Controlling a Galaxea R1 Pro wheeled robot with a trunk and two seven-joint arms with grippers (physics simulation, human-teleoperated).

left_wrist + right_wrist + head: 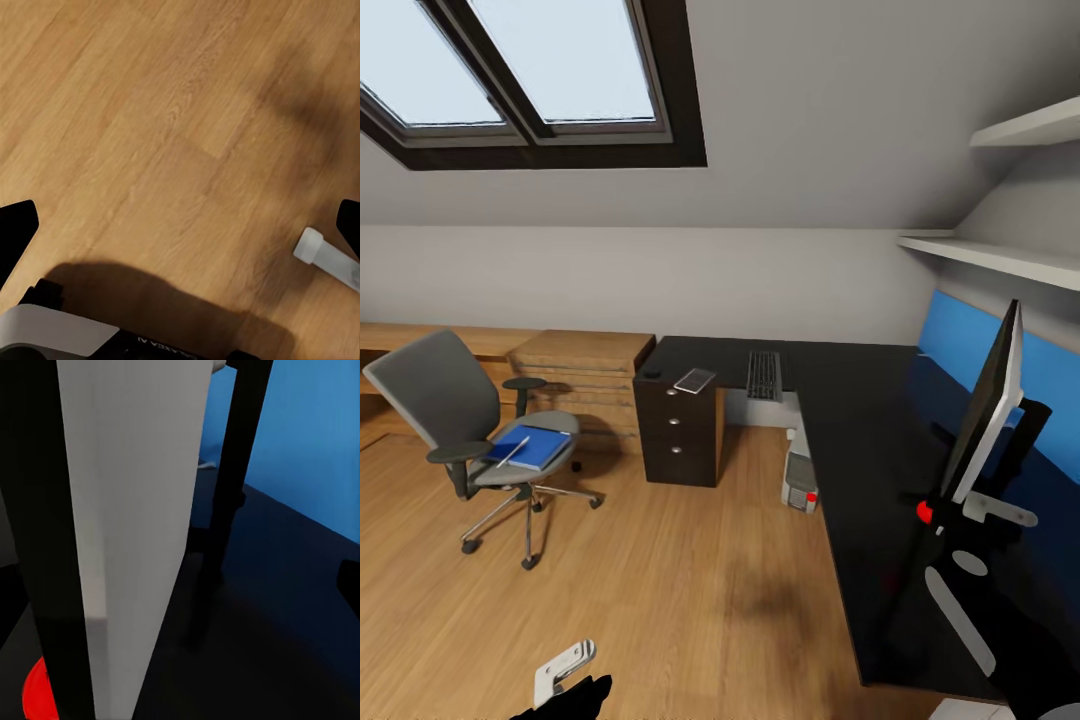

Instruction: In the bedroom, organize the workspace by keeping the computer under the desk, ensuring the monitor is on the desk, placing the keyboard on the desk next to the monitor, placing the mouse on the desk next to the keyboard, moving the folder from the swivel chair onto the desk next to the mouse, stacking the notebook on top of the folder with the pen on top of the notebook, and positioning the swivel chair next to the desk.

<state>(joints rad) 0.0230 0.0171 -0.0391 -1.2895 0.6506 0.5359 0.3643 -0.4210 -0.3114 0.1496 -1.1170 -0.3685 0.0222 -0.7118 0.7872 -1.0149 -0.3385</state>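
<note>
Black desk point(860, 440) in the head view carries the monitor point(985, 415) edge-on beside the right gripper point(970, 520), whose grasp I cannot tell. Left wrist view: left gripper's fingers point(16, 225) spread wide above wooden floor point(150, 112). Right wrist view: monitor's silver-white back point(127, 510) looms close, upright.

Bright skylight daylight, soft floor shadows

My right gripper point(950, 520) is right at the monitor point(988, 405), standing edge-on on the desk point(860, 430); folder point(532, 447) on the swivel chair point(470, 430), way off.
</note>
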